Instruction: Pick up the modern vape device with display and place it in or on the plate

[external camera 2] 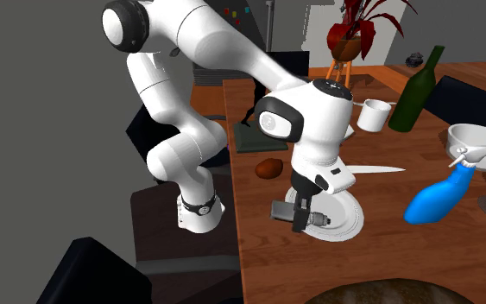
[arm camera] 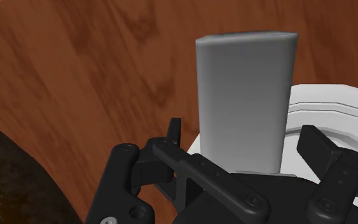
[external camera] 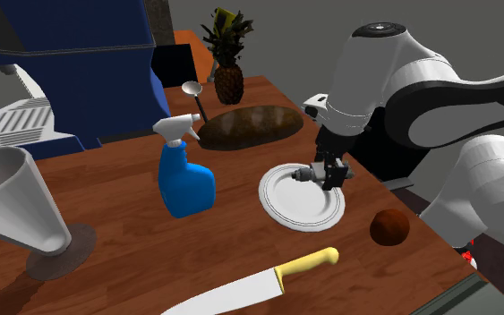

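Pick is being judged as done. The vape device [external camera: 303, 175] is being drawn as a plain grey block, and no display is being made out on it. It is being clamped by its sides between the fingers of the gripper [external camera: 330, 173], which are being closed only as far as the body's width. The device is being held sideways, sticking out from the fingers, clear of the wooden table [external camera: 133, 242].

Position: the device is being carried just above the plate [external camera: 284, 211], over the rim on the arm's side, with no contact being seen. In the wrist view its far end is being shown against bare wood beyond the plate's rim, so full overlap with the plate is not being confirmed.

Placing is being judged as not yet done. What is being left:
- device to be centred over the plate
- device to be lowered onto it
- fingers to be opened and the hand backed off

The blue spray bottle [external camera: 185, 179], the yellow-handled knife [external camera: 268, 285] and the brown ball [external camera: 389, 227] are lying beside the plate but apart from it. None is being seen in the drop path.
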